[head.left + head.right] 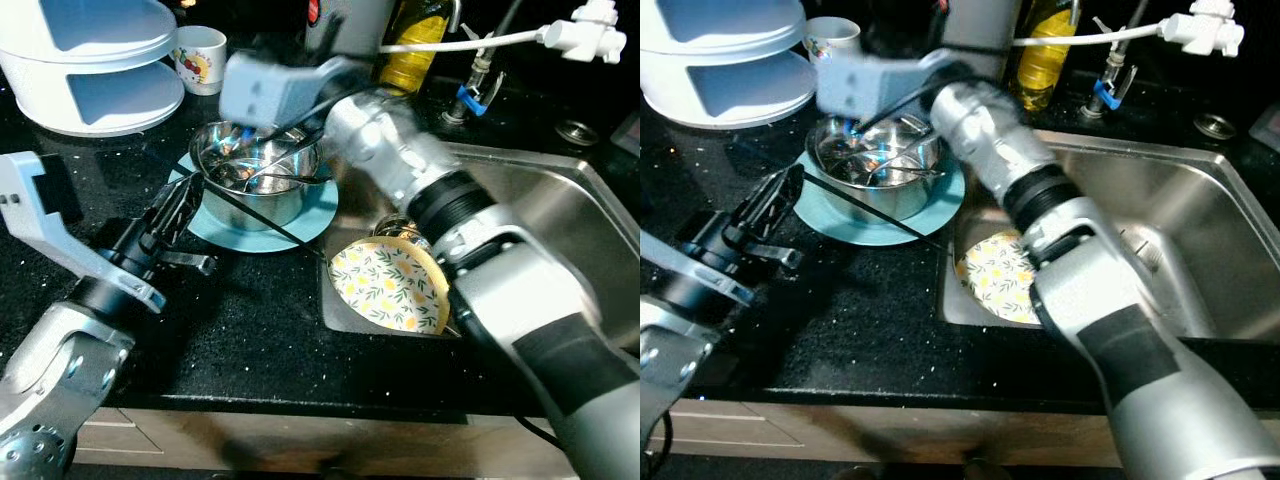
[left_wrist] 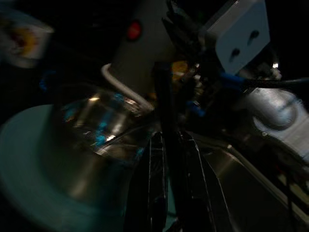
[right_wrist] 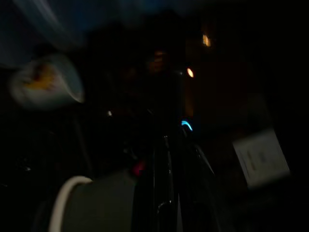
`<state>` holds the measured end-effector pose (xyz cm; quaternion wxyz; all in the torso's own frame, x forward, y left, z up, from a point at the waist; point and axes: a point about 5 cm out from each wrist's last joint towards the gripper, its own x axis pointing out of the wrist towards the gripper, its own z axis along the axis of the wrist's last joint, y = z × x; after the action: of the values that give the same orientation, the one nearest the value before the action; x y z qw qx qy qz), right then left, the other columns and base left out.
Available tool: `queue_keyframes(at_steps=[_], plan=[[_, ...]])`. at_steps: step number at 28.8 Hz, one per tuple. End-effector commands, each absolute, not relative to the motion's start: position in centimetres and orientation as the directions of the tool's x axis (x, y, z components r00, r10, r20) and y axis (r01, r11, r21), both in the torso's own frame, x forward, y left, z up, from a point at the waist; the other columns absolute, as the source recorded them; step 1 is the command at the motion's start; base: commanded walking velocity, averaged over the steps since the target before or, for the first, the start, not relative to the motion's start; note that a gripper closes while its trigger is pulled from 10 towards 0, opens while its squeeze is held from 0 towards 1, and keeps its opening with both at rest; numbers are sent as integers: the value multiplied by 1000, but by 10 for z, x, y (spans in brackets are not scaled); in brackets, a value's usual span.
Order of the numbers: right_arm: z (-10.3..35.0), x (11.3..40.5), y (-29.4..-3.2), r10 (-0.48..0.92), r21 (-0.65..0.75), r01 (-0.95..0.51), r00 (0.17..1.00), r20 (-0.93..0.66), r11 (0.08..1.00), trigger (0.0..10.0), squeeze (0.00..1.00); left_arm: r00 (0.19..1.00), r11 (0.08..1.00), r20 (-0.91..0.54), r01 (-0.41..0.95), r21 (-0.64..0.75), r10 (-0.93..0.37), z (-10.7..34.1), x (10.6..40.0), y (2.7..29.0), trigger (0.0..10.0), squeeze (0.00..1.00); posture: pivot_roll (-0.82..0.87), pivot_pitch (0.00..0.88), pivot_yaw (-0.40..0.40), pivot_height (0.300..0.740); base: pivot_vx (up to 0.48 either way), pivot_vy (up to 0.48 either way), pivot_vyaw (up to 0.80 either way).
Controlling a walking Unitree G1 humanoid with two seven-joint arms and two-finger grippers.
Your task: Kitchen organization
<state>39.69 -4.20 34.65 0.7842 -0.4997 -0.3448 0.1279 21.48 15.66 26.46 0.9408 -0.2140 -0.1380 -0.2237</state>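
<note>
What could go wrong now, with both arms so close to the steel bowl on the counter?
1. The right gripper reaches over the steel bowl, which only rests on the teal plate; a knock could slide it toward the sink.
2. The left gripper sits beside the same plate, so the arms might collide.

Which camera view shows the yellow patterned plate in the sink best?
The left eye view: the patterned plate shows almost whole, leaning in the sink. In the right eye view the right arm covers part of it. The wrist views are too dark.
</note>
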Motion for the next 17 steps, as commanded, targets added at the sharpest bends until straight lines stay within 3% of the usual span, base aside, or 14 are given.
queue_keyframes(at_steps=[1,7,10,11,12,13,14,15,16,17], plan=[[349,395,-67,467,-770,127,730,499,625,0,0,858,807,342,492,-327,-384,261,220,150,10000,0,156,16,-97,740,0,0,0],[347,387,-110,320,-438,-32,730,604,898,0,0,853,832,366,482,-276,-373,266,230,149,10000,0,149,3,-87,740,0,0,0],[335,385,-137,220,-256,-72,758,615,964,157,0,853,851,382,465,-244,-356,272,237,150,10000,0,146,0,-79,740,0,0,0],[331,383,-145,190,-217,-68,765,615,974,1608,0,853,858,385,459,-231,-352,273,239,151,10000,0,145,0,-74,740,0,0,0],[329,381,-150,171,-190,-65,770,614,980,1922,0,853,863,388,454,-222,-349,274,241,151,10000,0,145,0,-74,740,0,0,0],[323,379,-159,127,-171,-27,781,612,985,5412,0,851,872,383,451,-188,-358,274,243,150,10000,0,137,0,-63,740,0,0,0],[322,378,-163,109,-170,-4,784,612,985,8235,0,849,874,380,454,-173,-366,273,244,149,10000,0,137,0,-63,740,0,0,0],[322,378,-163,109,-170,-4,784,612,985,8235,0,849,874,380,454,-173,-366,273,244,149,10000,0,137,0,-63,740,0,0,0],[319,376,-165,96,-162,5,787,610,987,10000,0,845,875,380,459,-155,-376,273,245,147,10000,0,136,0,-60,740,0,0,0],[316,375,-167,84,-155,12,795,600,988,10000,0,838,873,383,468,-135,-390,273,246,144,10000,0,132,0,-56,740,0,0,0]])
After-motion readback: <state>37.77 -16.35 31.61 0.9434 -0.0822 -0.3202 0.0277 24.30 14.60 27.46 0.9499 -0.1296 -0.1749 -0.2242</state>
